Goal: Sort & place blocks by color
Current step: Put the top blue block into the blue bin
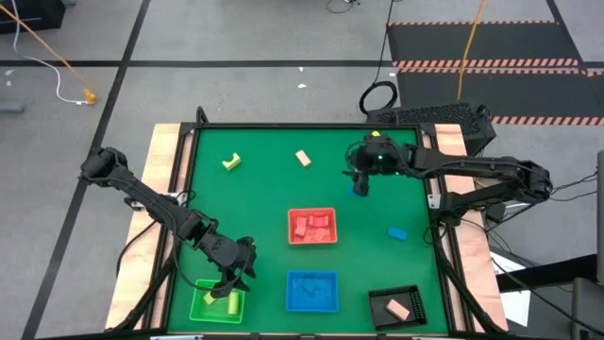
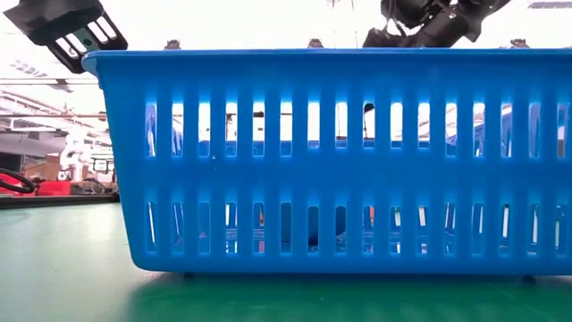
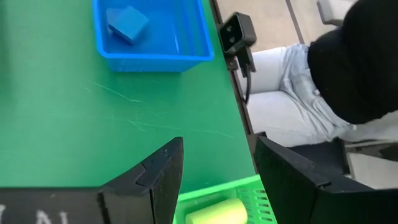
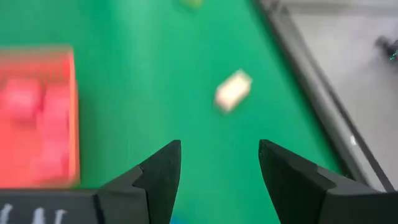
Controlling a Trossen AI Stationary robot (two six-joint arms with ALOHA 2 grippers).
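Blocks partly sorted into trays on the green counter [image 1: 264, 189].
Red tray [image 1: 312, 228] holds pink blocks [image 1: 311, 225]; blue tray [image 1: 312, 291] a blue block [image 3: 127, 23]; black tray [image 1: 397, 305] a tan one [image 1: 397, 308]. Under the left jaws [image 1: 230, 286], open and empty, the green tray [image 1: 217, 304] holds a yellow block [image 3: 216, 213]. The right jaws [image 1: 359, 181], open and empty, hang over a blue block [image 1: 360, 191]; ahead lies a tan block [image 4: 233, 90].

arms: dark, jointed, slim | left tool [image 3: 217, 180] – two black angular fingers | right tool [image 4: 219, 180] – same
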